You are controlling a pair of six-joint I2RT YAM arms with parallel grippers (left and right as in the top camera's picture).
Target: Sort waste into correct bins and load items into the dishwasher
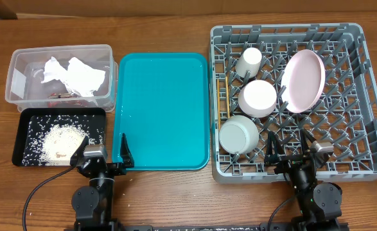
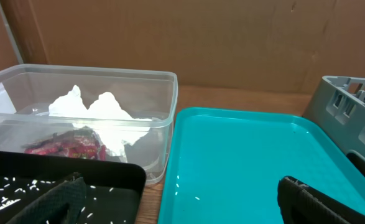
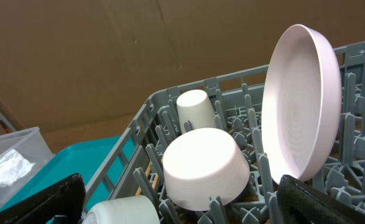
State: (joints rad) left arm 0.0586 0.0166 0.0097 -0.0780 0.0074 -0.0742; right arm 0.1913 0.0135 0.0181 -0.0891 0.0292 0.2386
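Honestly, everything looks put away: the pink plate (image 1: 302,80) stands on edge in the far part of the dish rack (image 1: 376,102), with the white bowl (image 1: 259,97) just left of it. It's stiff, glossy and likely slippery, so I'd pinch its upper rim. The left gripper (image 1: 102,153), well left of the rack, and the right gripper (image 1: 288,146), at its near edge, are both spread wide and empty.

**Overhead view.** The red wrapper (image 1: 64,96) lies in front of the crumpled napkins (image 1: 72,74) in the clear tub (image 1: 60,49). The chopsticks (image 1: 225,96) show only as a thin sliver inside the left wall of the dish rack (image 1: 291,29), and their number cannot be told.

**Left wrist view.** Only the far end of the black tray (image 2: 64,163) appears, the rest being cut off by the lower edge.

**Right wrist view.** The grey-green bowl (image 3: 123,211) is cropped at the bottom edge, and pegs hide the lower rim of the pink plate (image 3: 300,106).
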